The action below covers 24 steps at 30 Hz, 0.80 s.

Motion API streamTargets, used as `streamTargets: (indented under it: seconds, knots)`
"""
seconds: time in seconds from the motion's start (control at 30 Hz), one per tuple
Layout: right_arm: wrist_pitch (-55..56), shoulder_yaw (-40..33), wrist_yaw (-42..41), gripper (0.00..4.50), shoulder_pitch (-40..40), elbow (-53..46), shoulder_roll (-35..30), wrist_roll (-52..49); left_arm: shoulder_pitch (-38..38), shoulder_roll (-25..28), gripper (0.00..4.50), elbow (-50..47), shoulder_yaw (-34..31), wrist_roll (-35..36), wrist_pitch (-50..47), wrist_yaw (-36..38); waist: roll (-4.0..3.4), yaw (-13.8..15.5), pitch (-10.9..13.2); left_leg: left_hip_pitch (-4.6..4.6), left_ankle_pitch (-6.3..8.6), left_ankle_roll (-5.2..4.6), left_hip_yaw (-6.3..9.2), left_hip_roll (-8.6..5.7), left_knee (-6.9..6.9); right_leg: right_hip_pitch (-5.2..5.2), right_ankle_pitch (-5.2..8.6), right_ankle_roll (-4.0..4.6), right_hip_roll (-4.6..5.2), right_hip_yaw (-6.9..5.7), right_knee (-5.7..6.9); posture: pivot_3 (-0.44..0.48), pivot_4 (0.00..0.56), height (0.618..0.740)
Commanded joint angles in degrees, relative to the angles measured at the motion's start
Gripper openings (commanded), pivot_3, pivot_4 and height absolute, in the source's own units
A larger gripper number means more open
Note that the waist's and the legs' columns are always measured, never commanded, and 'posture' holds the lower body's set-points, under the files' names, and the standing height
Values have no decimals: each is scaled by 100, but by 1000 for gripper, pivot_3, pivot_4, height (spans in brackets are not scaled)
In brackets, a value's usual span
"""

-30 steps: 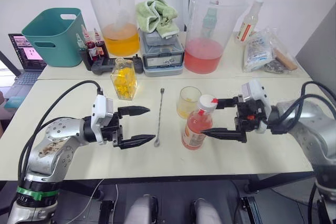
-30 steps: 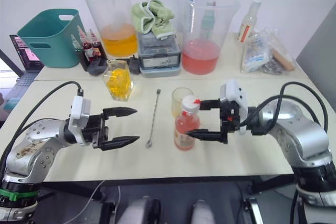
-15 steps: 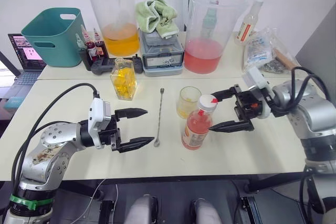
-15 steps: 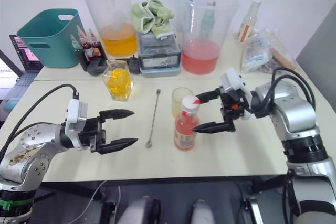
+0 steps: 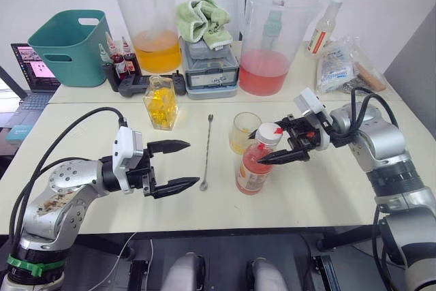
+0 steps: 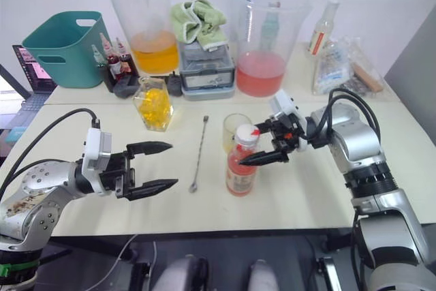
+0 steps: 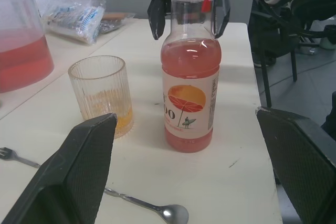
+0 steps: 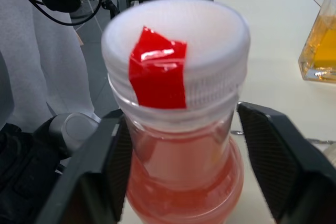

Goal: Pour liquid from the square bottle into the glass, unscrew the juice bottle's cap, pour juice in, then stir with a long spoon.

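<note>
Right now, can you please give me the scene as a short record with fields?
juice bottle: upright on table, cap still on
right claw: closing, fingers either side of the bottle's neck
left claw: open, above the table, holding nothing
glass: behind the bottle, some yellow liquid inside
long spoon: lying on table
square bottle: upright

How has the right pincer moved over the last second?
Yes: the right pincer has closed in leftward on the juice bottle, now straddling its neck.

The juice bottle (image 7: 190, 95) holds pink-red liquid under a white label with an orange parasol print; its white cap (image 8: 175, 57) bears red tape. The ribbed glass (image 7: 102, 94) holds amber liquid.
</note>
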<state>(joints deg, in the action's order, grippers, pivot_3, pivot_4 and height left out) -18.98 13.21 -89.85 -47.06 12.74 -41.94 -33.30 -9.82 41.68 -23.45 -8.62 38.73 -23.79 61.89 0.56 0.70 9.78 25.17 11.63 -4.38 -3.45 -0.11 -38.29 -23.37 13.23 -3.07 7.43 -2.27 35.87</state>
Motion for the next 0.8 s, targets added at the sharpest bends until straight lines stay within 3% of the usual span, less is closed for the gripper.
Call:
streamTargets:
  seconds: [0.03,0.1,0.3,0.6,0.8]
  knots:
    - [59,-50,-265,1715,-115,-53,-104,-226,29,56,4500,-217,-159,125,27,-43,0,1,0,0,0,0,0,0,0,0,0,0,0,0,1,0,150,736]
    - [-26,-121,-265,1400,-77,-129,-139,-308,41,39,4500,-231,-148,115,27,-60,0,-2,0,0,0,0,0,0,0,-1,0,0,0,0,1,0,150,736]
    - [-433,-628,133,1396,208,-693,-124,-405,19,-20,4500,-199,-66,86,76,-69,0,7,0,1,0,0,0,0,1,-2,0,0,1,0,1,0,150,736]
    - [-1891,-1616,3132,1396,1568,-3450,4,-471,-272,-207,4500,167,185,-31,207,118,0,41,0,1,0,4,0,0,5,-7,0,1,10,1,3,0,150,736]
    - [-2465,-1831,4245,1396,1873,-4190,34,-485,-639,-262,4500,547,411,-108,312,358,0,45,0,2,-2,5,-6,-1,5,-9,-1,1,10,4,0,0,150,736]
